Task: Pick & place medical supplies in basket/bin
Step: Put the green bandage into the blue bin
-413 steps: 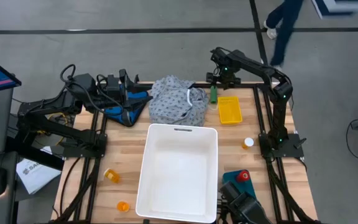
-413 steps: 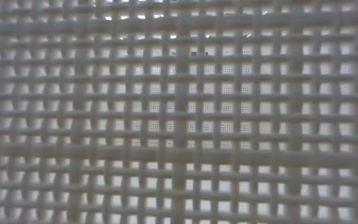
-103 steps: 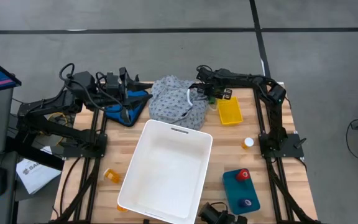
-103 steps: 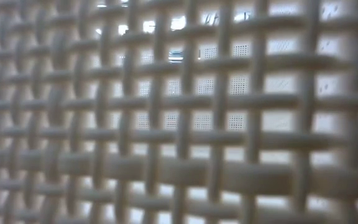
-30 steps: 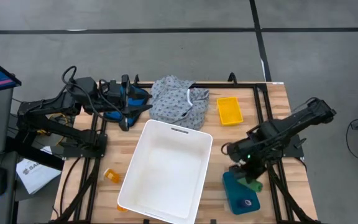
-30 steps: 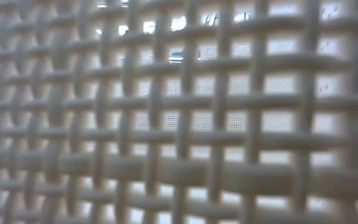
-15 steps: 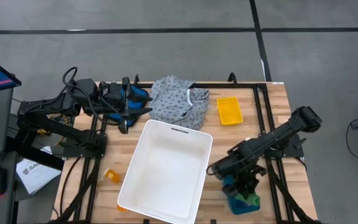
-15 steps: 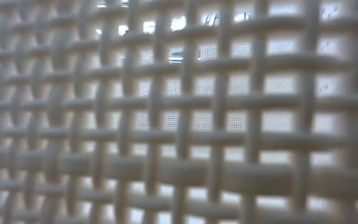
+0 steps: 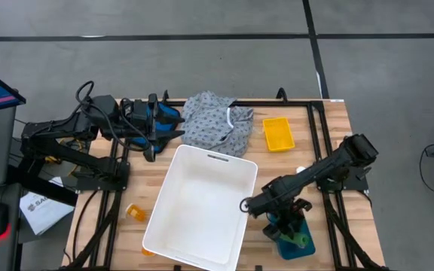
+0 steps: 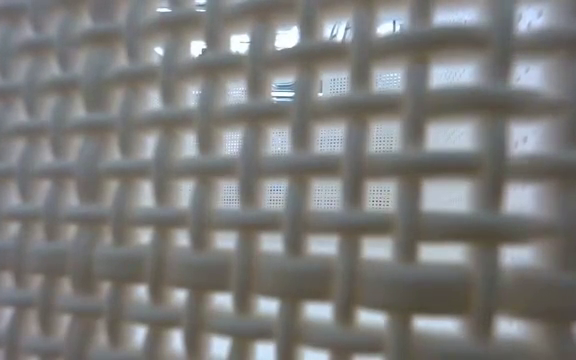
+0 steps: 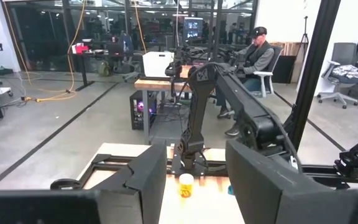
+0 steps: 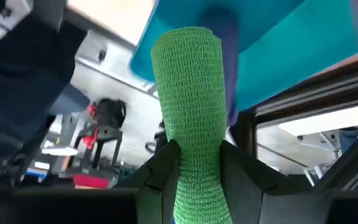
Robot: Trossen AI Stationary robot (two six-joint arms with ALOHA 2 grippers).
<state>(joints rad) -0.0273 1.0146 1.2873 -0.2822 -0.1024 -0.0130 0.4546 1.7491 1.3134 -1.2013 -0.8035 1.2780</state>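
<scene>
Green cylinder [image 12: 188,99] sits between the two fingers of my right gripper [image 12: 194,162], which is clenched on its lower part; the wrapped, bandage-like body stands out forward past my fingertips along the line of the wrist. From above I see this gripper [image 9: 296,233] hanging over the teal tray [image 9: 286,248] at the near right corner of the table [image 9: 319,135], with the green piece pointing down toward that tray. A purple cylinder [image 12: 229,37] seems to stand on the tray just behind the green one, but this part is partly hidden, so I am not sure of it.

The white basket [image 9: 173,226] lies to the left of my right gripper, close beside it, its rim almost under my forearm. The cylinder's long axis runs out of my fingers, so I must lower it and release it on the teal tray beneath it. My right arm is clearly the nearer one.

My left gripper [image 11: 194,186] waits at the far left corner with fingers apart, holding nothing, well away from the basket. The dotted garment [image 9: 217,124] is still on the table beyond the basket, beside a yellow tray [image 9: 277,133], and one orange pill bottle [image 9: 136,213] lies left of the basket.
</scene>
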